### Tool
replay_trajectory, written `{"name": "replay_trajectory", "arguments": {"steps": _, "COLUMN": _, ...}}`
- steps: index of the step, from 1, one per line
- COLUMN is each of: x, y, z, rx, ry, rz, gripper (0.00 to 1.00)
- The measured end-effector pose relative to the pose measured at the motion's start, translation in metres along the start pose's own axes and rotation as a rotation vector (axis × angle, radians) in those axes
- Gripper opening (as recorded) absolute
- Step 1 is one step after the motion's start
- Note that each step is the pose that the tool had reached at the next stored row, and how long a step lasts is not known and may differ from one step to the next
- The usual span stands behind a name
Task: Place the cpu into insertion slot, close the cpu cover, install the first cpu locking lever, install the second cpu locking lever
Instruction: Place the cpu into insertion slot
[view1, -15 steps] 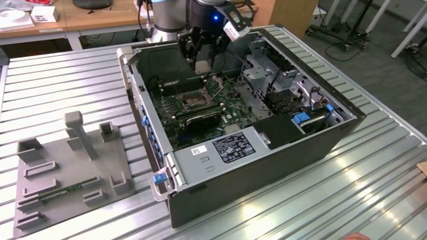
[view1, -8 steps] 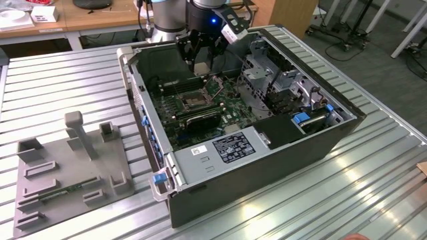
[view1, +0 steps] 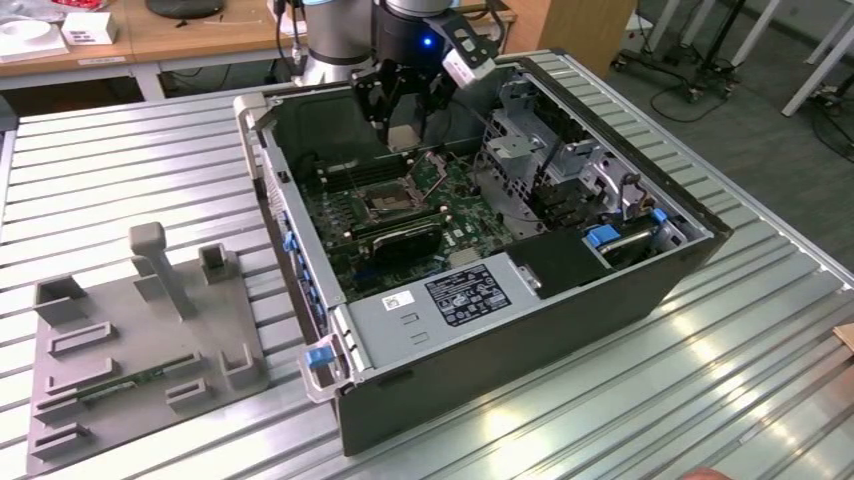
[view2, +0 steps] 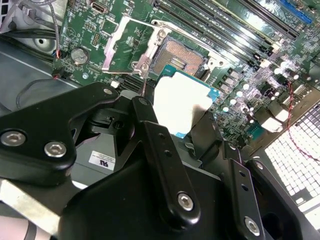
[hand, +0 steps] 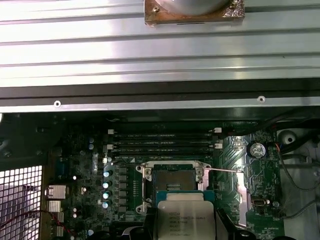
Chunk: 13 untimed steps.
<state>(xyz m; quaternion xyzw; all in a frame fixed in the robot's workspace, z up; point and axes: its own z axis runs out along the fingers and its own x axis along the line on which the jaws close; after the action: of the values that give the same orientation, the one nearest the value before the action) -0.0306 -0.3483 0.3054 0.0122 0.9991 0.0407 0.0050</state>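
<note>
Misalignment risk
Exterior view: the tool (view1: 400, 126) clasps the cpu (view1: 399, 136) at twelve o'clock of the insertion slot (view1: 391, 205); tilted seating could damage it.

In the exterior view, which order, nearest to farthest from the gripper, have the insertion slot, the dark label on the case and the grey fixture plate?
From the gripper, in the exterior view:
1. insertion slot, on the motherboard.
2. dark label, at the case's near end.
3. grey fixture plate, outside the case, at the exterior view's left.
</note>
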Motion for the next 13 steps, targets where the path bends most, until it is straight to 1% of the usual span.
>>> {"name": "replay_trajectory", "arguments": {"steps": 2, "x": 0.0000, "y": 0.0000, "z": 0.0001, "rx": 0.0001, "ry": 0.0034, "rz": 0.000, "gripper": 0.54}}
{"name": "replay_trajectory", "arguments": {"steps": 3, "x": -0.0001, "y": 0.0000, "z": 0.0002, "rx": 0.0001, "ry": 0.0065, "rz": 0.000, "gripper": 0.54}}
{"name": "replay_trajectory", "arguments": {"steps": 5, "x": 0.0000, "y": -0.0001, "z": 0.0005, "rx": 0.0005, "ry": 0.0172, "rz": 0.001, "gripper": 0.54}}
{"name": "replay_trajectory", "arguments": {"steps": 7, "x": -0.0001, "y": -0.0001, "z": 0.0007, "rx": 0.0007, "ry": 0.0255, "rz": 0.002, "gripper": 0.54}}
{"name": "replay_trajectory", "arguments": {"steps": 13, "x": 0.0000, "y": -0.0001, "z": 0.0008, "rx": 0.0009, "ry": 0.0259, "rz": 0.002, "gripper": 0.54}}
